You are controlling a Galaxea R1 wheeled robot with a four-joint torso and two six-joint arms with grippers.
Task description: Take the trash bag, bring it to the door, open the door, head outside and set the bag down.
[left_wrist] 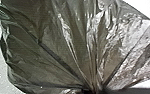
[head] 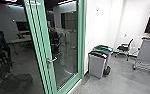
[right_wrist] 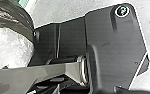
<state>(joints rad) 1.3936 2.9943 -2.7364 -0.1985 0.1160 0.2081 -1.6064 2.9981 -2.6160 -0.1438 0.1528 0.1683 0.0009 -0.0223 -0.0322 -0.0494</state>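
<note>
In the head view, a green-framed glass door (head: 81,45) is seen beside two bins (head: 96,65). In the left wrist view, the trash bag (left_wrist: 53,50) is clenched by the left gripper (left_wrist: 91,91) where its dark, glossy, creased film is gathered. In the right wrist view, the bag's bulging side is seen near the robot's base (right_wrist: 108,37); the right gripper's (right_wrist: 132,92) state cannot be told.

Trash bag (left_wrist: 58,47): dark, glossy, thin plastic, bulging; creases converge to gathered neck; close to robot, support unclear | Glass door (head: 43,32): green frame, metal lever handle (head: 51,60); upright, ahead of robot; open/closed undetermined.
</note>
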